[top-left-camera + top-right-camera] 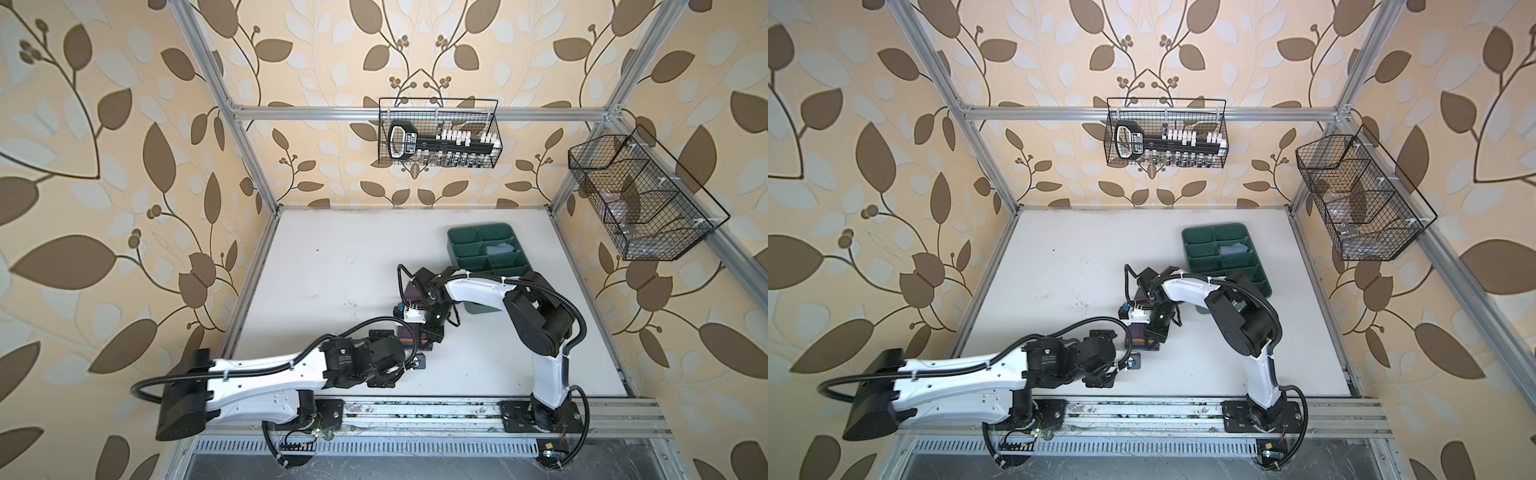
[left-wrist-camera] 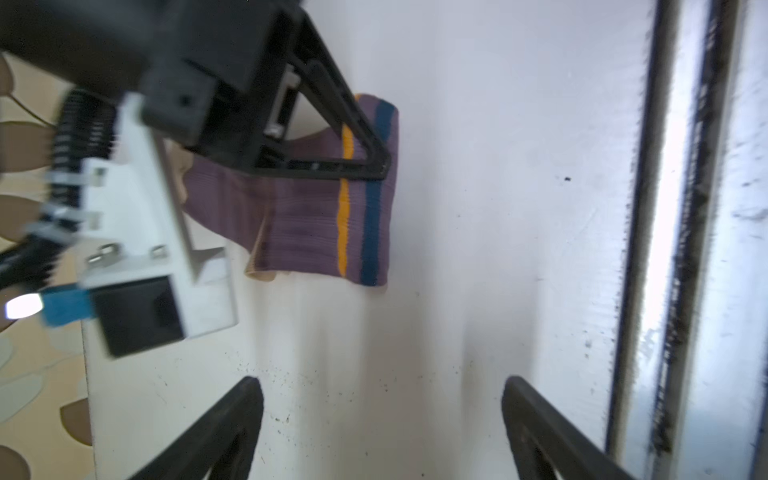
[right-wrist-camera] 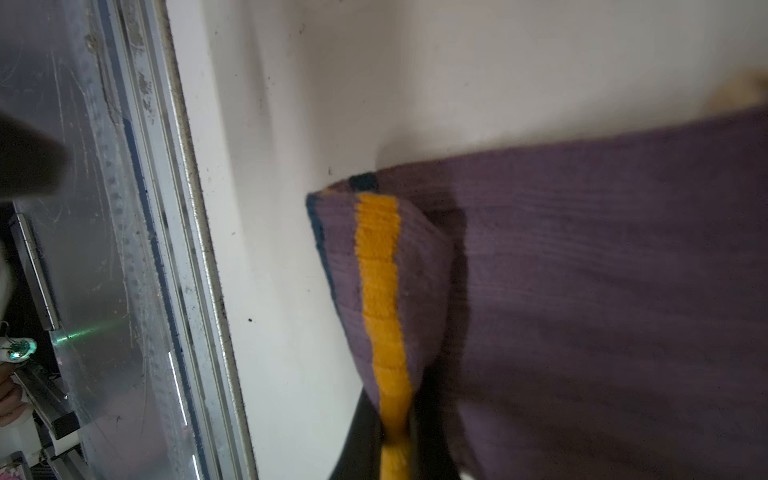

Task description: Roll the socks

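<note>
Left wrist view: one purple sock (image 2: 316,224), cuff pinched by right fingers (image 2: 324,168); left fingers (image 2: 232,415) wide.

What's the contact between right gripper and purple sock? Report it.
Touching. The right wrist view shows the right gripper pinching the purple sock at its orange stripe.

SOCK: purple sock (image 2: 307,220), ribbed, orange and blue stripes near the cuff, tan patch at one edge | WHERE: I see it lying on the white table (image 1: 332,270), centre-front | STATE: cuff end lifted and doubled over the leg, its corner pinched in my right gripper (image 3: 395,440)
</note>
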Controlling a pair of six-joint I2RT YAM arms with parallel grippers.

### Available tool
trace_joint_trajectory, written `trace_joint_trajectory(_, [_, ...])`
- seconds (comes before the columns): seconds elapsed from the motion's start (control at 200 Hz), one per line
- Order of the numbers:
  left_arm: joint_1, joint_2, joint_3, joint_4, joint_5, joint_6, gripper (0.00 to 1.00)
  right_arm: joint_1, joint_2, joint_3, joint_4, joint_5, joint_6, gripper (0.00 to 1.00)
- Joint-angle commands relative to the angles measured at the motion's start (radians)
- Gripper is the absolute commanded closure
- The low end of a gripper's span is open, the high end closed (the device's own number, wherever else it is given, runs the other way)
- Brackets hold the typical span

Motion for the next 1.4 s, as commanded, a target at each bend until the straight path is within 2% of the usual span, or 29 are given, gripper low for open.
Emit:
trace_joint_trajectory(0.0, [-0.003,0.083,-0.007,0.220,-0.148,0.014,0.10,-0.010,0.060,0.003,0.028,0.074,-0.035,1.00])
trace_joint_trajectory(0.225, [0.005,0.272,-0.009,0.461,-0.213,0.046,0.17,-0.010,0.058,0.001,0.023,0.063,-0.045,1.00])
trace_joint_trajectory(0.325, [0.017,0.345,0.004,0.471,-0.188,0.032,0.26,-0.010,0.058,0.002,0.019,0.057,-0.046,1.00])
trace_joint_trajectory(0.52, [0.029,0.402,0.031,0.433,-0.133,0.018,0.48,-0.011,0.041,-0.009,0.027,0.052,-0.047,1.00])
trace_joint_trajectory(0.6, [0.034,0.423,0.046,0.422,-0.127,0.006,0.63,-0.011,0.024,-0.021,0.039,0.047,-0.047,1.00])
trace_joint_trajectory(0.635, [0.035,0.430,0.050,0.418,-0.126,0.004,0.73,-0.010,0.013,-0.027,0.046,0.040,-0.047,0.99])
trace_joint_trajectory(0.71, [0.041,0.442,0.064,0.406,-0.126,0.000,1.00,-0.010,-0.014,-0.044,0.066,0.032,-0.041,0.91])
trace_joint_trajectory(0.81, [0.066,0.427,0.083,0.345,-0.066,-0.004,1.00,-0.011,-0.055,-0.083,0.093,0.035,-0.035,0.77])
trace_joint_trajectory(0.965, [0.189,0.351,0.120,0.165,0.230,0.025,1.00,-0.021,-0.176,-0.141,0.124,0.057,-0.033,0.66])
trace_joint_trajectory(1.005, [0.208,0.341,0.124,0.144,0.270,0.038,1.00,-0.033,-0.221,-0.153,0.132,0.051,-0.029,0.64])
trace_joint_trajectory(1.015, [0.211,0.339,0.124,0.141,0.274,0.041,1.00,-0.036,-0.231,-0.155,0.133,0.050,-0.028,0.60])
trace_joint_trajectory(1.035, [0.217,0.336,0.127,0.134,0.278,0.042,1.00,-0.046,-0.253,-0.159,0.135,0.049,-0.024,0.45])
trace_joint_trajectory(1.055, [0.224,0.339,0.129,0.125,0.285,0.043,1.00,-0.056,-0.279,-0.161,0.138,0.048,-0.016,0.39])
trace_joint_trajectory(1.18, [0.268,0.353,0.155,0.080,0.329,0.017,1.00,-0.188,-0.436,-0.157,0.151,0.005,0.069,0.38])
trace_joint_trajectory(1.345, [0.338,0.416,0.251,-0.021,0.456,-0.011,1.00,-0.390,-0.663,-0.124,0.271,0.059,0.302,0.38])
trace_joint_trajectory(1.395, [0.365,0.454,0.301,-0.075,0.511,-0.022,1.00,-0.452,-0.726,-0.120,0.325,0.035,0.387,0.38])
